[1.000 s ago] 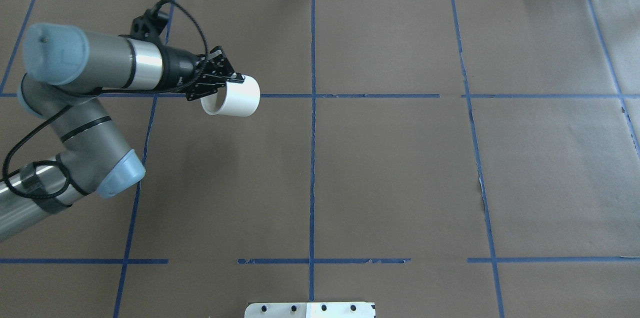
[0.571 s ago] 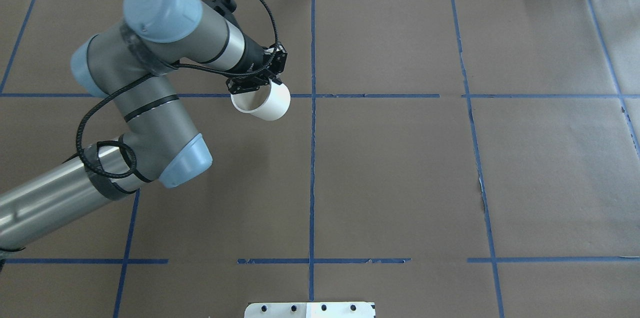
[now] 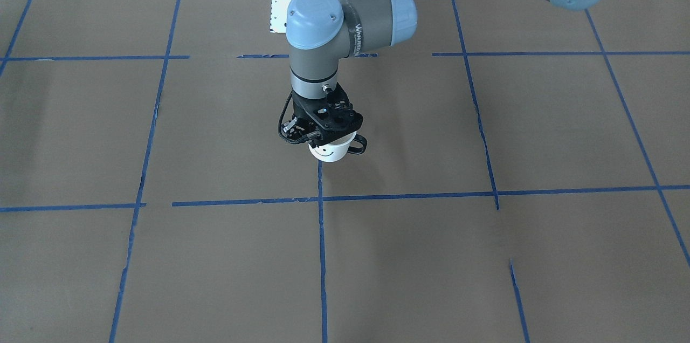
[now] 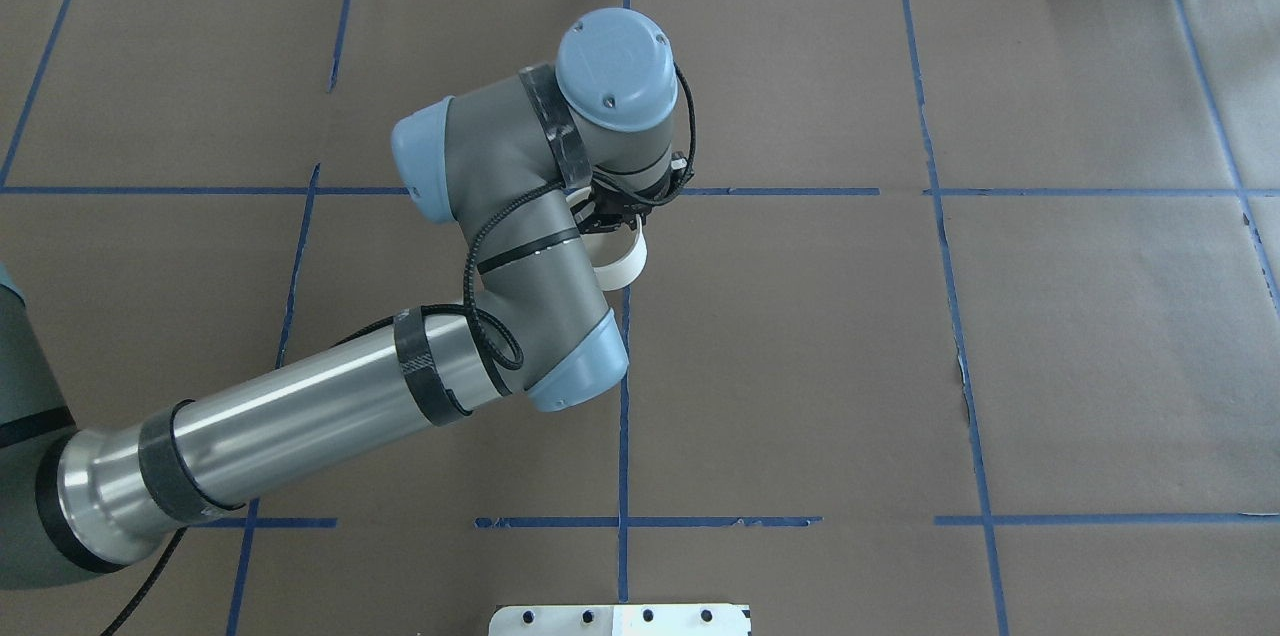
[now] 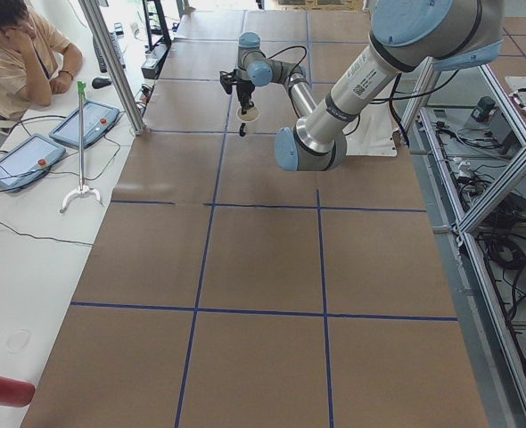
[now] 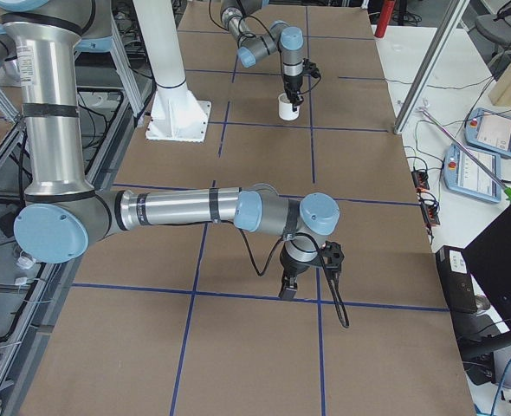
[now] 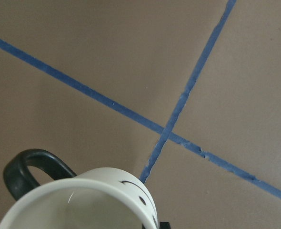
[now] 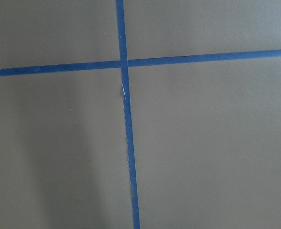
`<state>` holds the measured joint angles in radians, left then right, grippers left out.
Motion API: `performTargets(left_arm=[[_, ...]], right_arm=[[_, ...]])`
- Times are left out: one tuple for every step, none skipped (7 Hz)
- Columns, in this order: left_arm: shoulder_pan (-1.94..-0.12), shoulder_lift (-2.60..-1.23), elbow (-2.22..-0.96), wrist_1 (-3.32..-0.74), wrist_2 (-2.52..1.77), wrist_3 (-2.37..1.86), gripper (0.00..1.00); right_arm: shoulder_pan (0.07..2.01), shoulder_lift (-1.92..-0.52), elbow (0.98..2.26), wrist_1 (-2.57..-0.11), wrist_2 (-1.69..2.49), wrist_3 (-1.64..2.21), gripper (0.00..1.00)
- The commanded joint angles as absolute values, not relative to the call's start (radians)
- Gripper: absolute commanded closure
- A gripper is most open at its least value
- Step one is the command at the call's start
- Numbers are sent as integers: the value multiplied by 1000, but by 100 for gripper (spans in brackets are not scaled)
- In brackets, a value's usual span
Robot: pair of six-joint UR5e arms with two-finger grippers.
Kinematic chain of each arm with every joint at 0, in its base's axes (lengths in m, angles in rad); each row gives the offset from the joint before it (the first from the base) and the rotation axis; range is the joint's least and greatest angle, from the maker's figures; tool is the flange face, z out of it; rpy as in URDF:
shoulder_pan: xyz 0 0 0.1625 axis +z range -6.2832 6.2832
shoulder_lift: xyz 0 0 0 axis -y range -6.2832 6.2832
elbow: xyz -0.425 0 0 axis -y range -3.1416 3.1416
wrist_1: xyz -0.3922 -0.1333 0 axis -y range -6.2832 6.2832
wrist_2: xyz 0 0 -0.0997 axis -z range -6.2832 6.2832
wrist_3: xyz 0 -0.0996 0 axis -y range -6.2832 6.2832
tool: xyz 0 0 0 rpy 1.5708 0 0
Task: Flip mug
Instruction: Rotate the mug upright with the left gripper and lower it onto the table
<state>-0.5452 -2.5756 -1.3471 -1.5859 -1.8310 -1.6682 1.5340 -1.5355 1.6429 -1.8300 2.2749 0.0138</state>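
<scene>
The white mug (image 3: 330, 152) with a black smiley face and black handle (image 3: 358, 146) hangs mouth up from my left gripper (image 3: 323, 139), which is shut on its rim from above. It is close over the brown paper near the crossing of two blue tape lines (image 3: 320, 199); I cannot tell whether it touches. In the overhead view only an edge of the mug (image 4: 628, 262) shows under the wrist. The left wrist view shows its rim and pale interior (image 7: 83, 202). My right gripper (image 6: 288, 290) points down near the table in the exterior right view only; it is open.
Brown paper with a blue tape grid (image 4: 622, 356) covers the table. The robot's white base plate (image 4: 620, 619) is at the near edge. A seated person (image 5: 18, 45) and tablets (image 5: 85, 123) are at the far side table.
My left arm has swung right with the mug, from the left grid cell to the centre line. The mug has turned from tilted to upright.
</scene>
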Motion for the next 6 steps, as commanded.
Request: performTargets(left_arm=[[-494, -2574, -1315, -1582, -1786, -1670, 70], [-480, -2571, -1316, -1583, -1769, -1678, 35], [-479, -2571, -1331, -1582, -1772, -1681, 0], [-482, -2544, -1404, -1580, -1772, -1668, 0], [-512, -2508, -1513, -1537, -1775, -1622, 0], [-549, -2473, -1629, -1460, -1781, -1539, 0]], right_arm=[[1534, -1536, 1643, -1830, 2275, 14, 0], [1534, -1536, 1643, -1830, 2275, 14, 0], [1534, -1536, 1643, -1830, 2275, 14, 0], [1534, -1536, 1643, -1830, 2275, 14, 0], [1534, -1536, 1643, -1830, 2275, 14, 0], [1534, -1536, 1643, -1830, 2275, 14, 0]])
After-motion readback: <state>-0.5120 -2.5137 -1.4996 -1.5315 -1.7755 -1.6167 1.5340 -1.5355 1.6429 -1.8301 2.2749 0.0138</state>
